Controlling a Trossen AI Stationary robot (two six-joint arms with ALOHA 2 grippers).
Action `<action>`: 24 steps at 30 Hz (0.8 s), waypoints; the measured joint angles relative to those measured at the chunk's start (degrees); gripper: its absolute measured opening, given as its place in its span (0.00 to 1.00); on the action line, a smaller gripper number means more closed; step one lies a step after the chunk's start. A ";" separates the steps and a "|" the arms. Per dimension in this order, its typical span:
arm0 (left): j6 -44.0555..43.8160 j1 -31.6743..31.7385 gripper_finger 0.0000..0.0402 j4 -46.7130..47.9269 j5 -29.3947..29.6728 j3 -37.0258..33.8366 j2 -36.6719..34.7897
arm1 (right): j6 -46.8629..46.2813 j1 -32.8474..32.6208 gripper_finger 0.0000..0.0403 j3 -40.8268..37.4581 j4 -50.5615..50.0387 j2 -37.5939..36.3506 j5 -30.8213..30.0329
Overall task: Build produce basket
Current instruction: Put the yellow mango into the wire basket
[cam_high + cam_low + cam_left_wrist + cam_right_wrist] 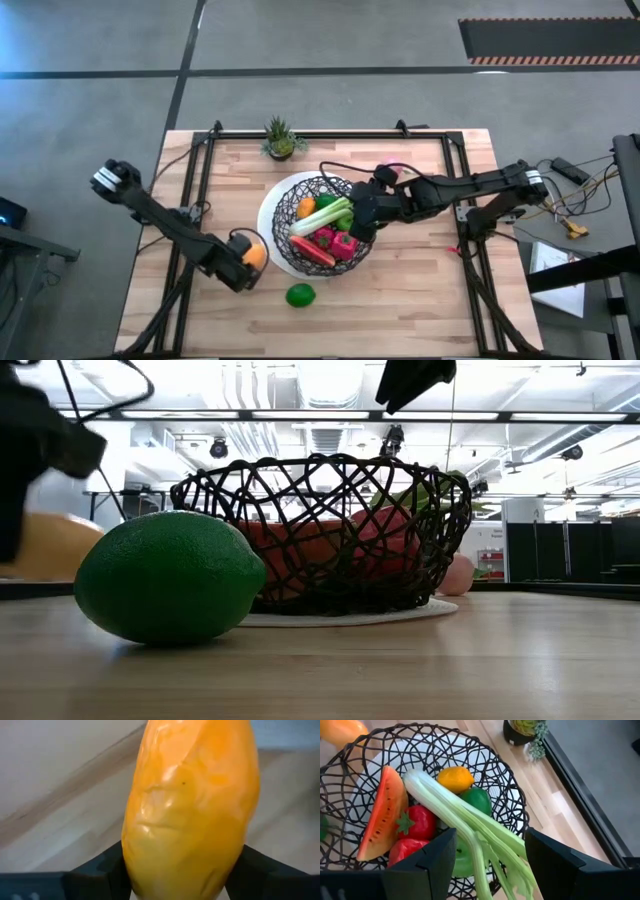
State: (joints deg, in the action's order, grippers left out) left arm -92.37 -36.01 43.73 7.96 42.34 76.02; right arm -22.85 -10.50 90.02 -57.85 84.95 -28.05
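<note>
gripping orange fruit [254,255] with our left gripper [248,262] beside the basket [283,205]; our right gripper [352,222] hovers over the celery [329,215] in it.

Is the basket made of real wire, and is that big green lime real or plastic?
The basket looks like thin black wire or painted metal: stiff criss-crossing strands with a matte finish. The green lime looks like moulded plastic, evenly coloured with a faint sheen, though a real fruit can't be ruled out.
</note>
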 joint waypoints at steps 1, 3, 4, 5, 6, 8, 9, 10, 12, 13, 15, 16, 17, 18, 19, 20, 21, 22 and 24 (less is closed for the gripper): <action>1.18 0.02 0.54 1.46 -0.95 0.17 -2.11 | 0.00 0.00 0.54 0.00 -0.13 -0.09 0.00; 3.88 0.02 0.54 2.65 -2.31 0.55 -6.63 | 0.16 0.00 0.54 0.00 -0.60 -0.18 0.00; 5.52 0.02 0.54 2.92 -3.49 0.64 -8.82 | 0.20 0.00 0.54 0.00 -0.60 -0.20 0.00; 7.49 0.02 0.54 3.19 -4.80 0.75 -10.88 | 0.22 0.00 0.54 0.00 -0.59 -0.20 0.00; 9.69 0.02 0.54 3.28 -6.63 0.94 -13.03 | 0.25 0.00 0.54 0.00 -0.63 -0.22 0.00; 14.24 0.02 0.54 3.23 -11.79 1.78 -16.89 | 0.39 0.00 0.54 0.00 -0.65 -0.24 0.00; 16.07 0.02 0.54 3.24 -14.75 2.40 -18.44 | 0.52 0.00 0.54 0.00 -0.63 -0.26 0.00; 17.38 0.02 0.54 3.15 -17.74 3.11 -19.85 | 0.59 0.00 0.54 0.00 -0.63 -0.28 0.00; 17.96 0.02 0.54 3.10 -22.66 4.62 -21.52 | 0.76 0.02 0.54 0.00 -0.63 -0.31 -0.01; 17.98 0.07 0.54 2.86 -24.35 5.56 -21.88 | 0.91 0.02 0.54 0.00 -0.61 -0.31 -0.02; 18.41 0.36 0.54 0.88 -26.51 7.21 -21.93 | 1.00 0.02 0.54 0.00 -0.62 -0.31 -0.05; 19.04 0.59 0.54 -0.61 -26.69 7.97 -21.51 | 1.01 0.02 0.54 0.00 -0.62 -0.31 -0.14; 19.92 1.04 0.54 -2.14 -26.78 8.79 -20.90 | 1.00 0.02 0.54 0.00 -0.60 -0.31 -0.32; 21.14 1.66 0.54 -3.48 -26.73 9.48 -20.14 | 0.98 0.02 0.54 0.00 -0.59 -0.31 -0.45; 22.40 2.53 0.54 -4.50 -26.45 10.08 -19.26 | 0.98 0.02 0.54 -0.04 -0.59 -0.31 -0.46; 23.81 3.60 0.54 -5.70 -25.79 10.60 -18.32 | 0.98 0.02 0.54 -0.10 -0.59 -0.31 -0.46; 25.43 4.78 0.54 -7.09 -25.19 11.28 -17.33 | 0.96 0.02 0.54 -0.11 -0.56 -0.31 -0.46; 27.46 6.06 0.54 -8.52 -24.57 12.06 -16.35 | 0.96 0.02 0.54 -0.11 -0.52 -0.31 -0.46; 32.08 9.10 0.54 -10.08 -22.64 13.77 -14.39 | 0.96 0.02 0.54 -0.11 -0.33 -0.31 -0.47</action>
State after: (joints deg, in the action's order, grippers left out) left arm -60.29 -26.91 33.64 -14.68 56.11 61.63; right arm -21.89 -10.48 89.91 -58.18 84.64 -28.53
